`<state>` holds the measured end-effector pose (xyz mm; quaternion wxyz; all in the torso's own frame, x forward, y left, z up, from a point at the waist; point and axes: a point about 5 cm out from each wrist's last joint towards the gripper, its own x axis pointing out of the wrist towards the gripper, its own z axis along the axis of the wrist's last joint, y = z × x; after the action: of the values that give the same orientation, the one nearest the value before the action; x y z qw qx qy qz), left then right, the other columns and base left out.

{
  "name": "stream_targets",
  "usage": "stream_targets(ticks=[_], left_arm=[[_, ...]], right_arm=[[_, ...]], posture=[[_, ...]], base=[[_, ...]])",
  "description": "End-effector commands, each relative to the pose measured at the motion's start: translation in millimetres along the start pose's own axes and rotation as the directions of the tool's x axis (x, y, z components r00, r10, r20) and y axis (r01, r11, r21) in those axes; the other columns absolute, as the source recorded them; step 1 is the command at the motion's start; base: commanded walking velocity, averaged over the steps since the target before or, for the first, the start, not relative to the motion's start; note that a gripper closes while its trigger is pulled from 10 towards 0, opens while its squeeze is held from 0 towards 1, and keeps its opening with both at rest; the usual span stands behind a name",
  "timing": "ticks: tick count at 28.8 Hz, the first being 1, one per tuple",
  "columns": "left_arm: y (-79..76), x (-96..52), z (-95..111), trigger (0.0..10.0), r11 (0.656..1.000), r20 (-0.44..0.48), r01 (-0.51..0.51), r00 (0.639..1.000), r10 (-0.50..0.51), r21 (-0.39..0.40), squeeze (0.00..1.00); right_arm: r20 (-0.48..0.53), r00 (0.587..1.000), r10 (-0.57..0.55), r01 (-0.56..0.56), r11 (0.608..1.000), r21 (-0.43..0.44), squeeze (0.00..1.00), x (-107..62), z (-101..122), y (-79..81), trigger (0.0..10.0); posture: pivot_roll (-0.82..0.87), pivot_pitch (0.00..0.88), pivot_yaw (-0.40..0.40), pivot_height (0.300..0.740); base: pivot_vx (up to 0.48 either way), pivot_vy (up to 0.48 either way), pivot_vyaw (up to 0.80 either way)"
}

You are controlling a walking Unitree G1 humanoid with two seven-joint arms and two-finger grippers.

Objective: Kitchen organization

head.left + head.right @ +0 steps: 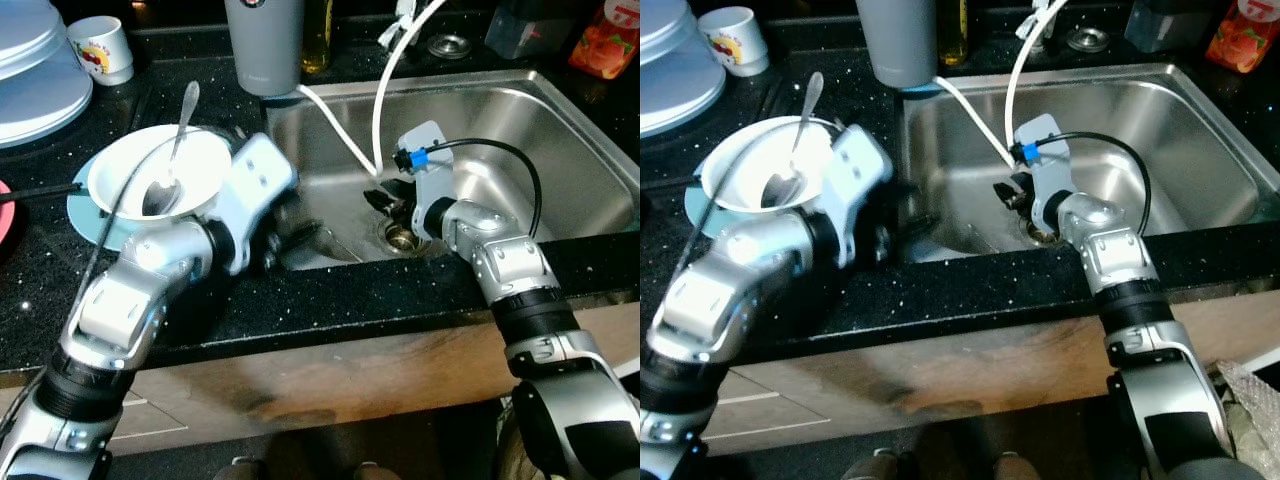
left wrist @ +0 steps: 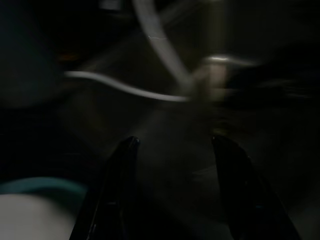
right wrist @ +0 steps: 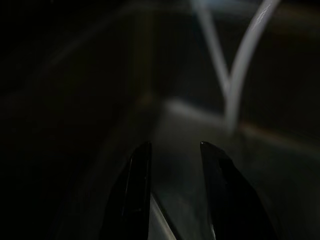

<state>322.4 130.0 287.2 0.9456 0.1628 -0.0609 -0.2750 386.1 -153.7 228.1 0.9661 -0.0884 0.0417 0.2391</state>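
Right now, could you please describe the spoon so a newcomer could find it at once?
Start at the steel sink and look to the black counter on the robot's left. A white bowl sits there on a teal plate; the metal spoon rests inside it, handle leaning over the rim.

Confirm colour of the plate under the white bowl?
Light teal plate, its rim peeking out beneath the white bowl; clearest in the left eye view.

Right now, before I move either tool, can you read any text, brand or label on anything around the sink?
No text can be read.
Mug: red and yellow picture, any lettering too small.
Grey tumbler: dark round mark near the top edge, illegible.
Orange packet: fruit picture, print blurred.
Yellow bottle: no label legible.
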Motion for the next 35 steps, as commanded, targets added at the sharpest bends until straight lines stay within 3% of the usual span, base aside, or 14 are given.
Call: stream_targets(ticks=[1, 2, 4, 5, 11, 12, 15, 16, 17, 18, 22, 23, 35], left_arm=[[19.7, -2.2, 0, 10.0, 0.991, -0.054, -0.130, 0.990, 0.131, 0.017, 0.00], [19.7, -2.2, 0, 10.0, 0.991, -0.054, -0.130, 0.990, 0.131, 0.017, 0.00], [38.4, -5.0, 3, 10.0, 0.971, -0.099, -0.232, 0.967, 0.237, 0.057, 0.00], [51.7, -8.3, 2, 10.0, 0.947, -0.150, -0.300, 0.937, 0.315, 0.113, 0.00], [64.0, -11.6, -5, 10.0, 0.930, -0.229, -0.358, 0.901, 0.368, 0.084, 0.00], [66.8, -12.6, -8, 10.0, 0.924, -0.261, -0.374, 0.887, 0.381, 0.078, 1.00], [68.5, -14.4, -13, 10.0, 0.916, -0.311, -0.393, 0.864, 0.396, 0.076, 1.00], [67.8, -14.4, -16, 10.0, 0.917, -0.344, -0.395, 0.854, 0.390, 0.058, 0.93], [67.0, -14.2, -19, 10.0, 0.918, -0.363, -0.394, 0.850, 0.383, 0.045, 0.25], [66.4, -13.8, -22, 10.0, 0.917, -0.379, -0.398, 0.845, 0.376, 0.023, 0.16], [65.8, -13.0, -26, 10.0, 0.914, -0.401, -0.407, 0.839, 0.369, -0.011, 0.13], [65.9, -12.6, -29, 10.0, 0.910, -0.415, -0.414, 0.833, 0.367, -0.026, 0.00], [66.8, -10.8, -51, 10.0, 0.891, -0.498, -0.442, 0.798, 0.338, -0.103, 0.00]], right_arm=[[0.088, 0.996, -0.002, -0.002, 0.999, 0.046, 0.00, -3.3, 18, 1.9, 10.0], [0.088, 0.996, -0.002, -0.002, 0.999, 0.046, 0.00, -3.3, 18, 1.9, 10.0], [0.149, 0.988, 0.048, -0.060, 0.995, 0.077, 0.00, -8.0, 30, 11.6, 10.0], [0.200, 0.973, 0.119, -0.134, 0.989, 0.066, 0.00, -13.0, 39, 22.5, 10.0], [0.238, 0.949, 0.206, -0.217, 0.976, 0.020, 0.00, -20.7, 46, 36.3, 10.0], [0.243, 0.945, 0.219, -0.230, 0.973, 0.015, 0.00, -22.4, 46, 38.9, 10.0], [0.249, 0.940, 0.232, -0.242, 0.970, 0.009, 0.00, -25.1, 47, 42.0, 10.0], [0.250, 0.939, 0.236, -0.246, 0.969, 0.009, 0.00, -26.7, 47, 43.4, 10.0], [0.251, 0.938, 0.237, -0.248, 0.969, 0.010, 0.00, -27.6, 47, 44.2, 10.0], [0.250, 0.938, 0.239, -0.249, 0.968, 0.008, 0.00, -28.1, 47, 44.6, 10.0], [0.247, 0.938, 0.242, -0.251, 0.968, 0.005, 0.00, -29.9, 48, 45.7, 10.0], [0.247, 0.938, 0.245, -0.253, 0.967, 0.002, 0.00, -31.1, 49, 46.4, 10.0], [0.247, 0.927, 0.281, -0.285, 0.958, -0.022, 0.00, -34.3, 53, 52.5, 10.0]], posture=[[0.04, 0.153, 0.003, 0.740], [0.04, 0.153, 0.003, 0.740], [0.04, 0.141, -0.001, 0.740], [0.04, 0.136, 0.000, 0.740], [0.04, 0.132, 0.002, 0.740], [0.04, 0.128, 0.005, 0.740], [0.04, 0.127, 0.007, 0.740], [0.04, 0.127, 0.007, 0.740], [0.04, 0.127, 0.007, 0.740], [0.04, 0.127, 0.007, 0.740], [0.04, 0.129, 0.006, 0.740], [0.04, 0.129, 0.006, 0.740], [0.03, 0.137, 0.004, 0.740]], base=[[0.000, 0.000, 0.00], [0.000, 0.000, 0.00], [0.000, 0.000, 0.00], [0.000, 0.000, 0.00], [0.000, 0.000, 0.00], [0.000, 0.000, 0.00], [0.000, 0.000, 0.00], [0.000, 0.000, 0.00], [0.000, 0.000, 0.00], [0.000, 0.000, 0.00], [0.000, 0.000, 0.00], [0.000, 0.000, 0.00], [0.000, 0.000, 0.00]])
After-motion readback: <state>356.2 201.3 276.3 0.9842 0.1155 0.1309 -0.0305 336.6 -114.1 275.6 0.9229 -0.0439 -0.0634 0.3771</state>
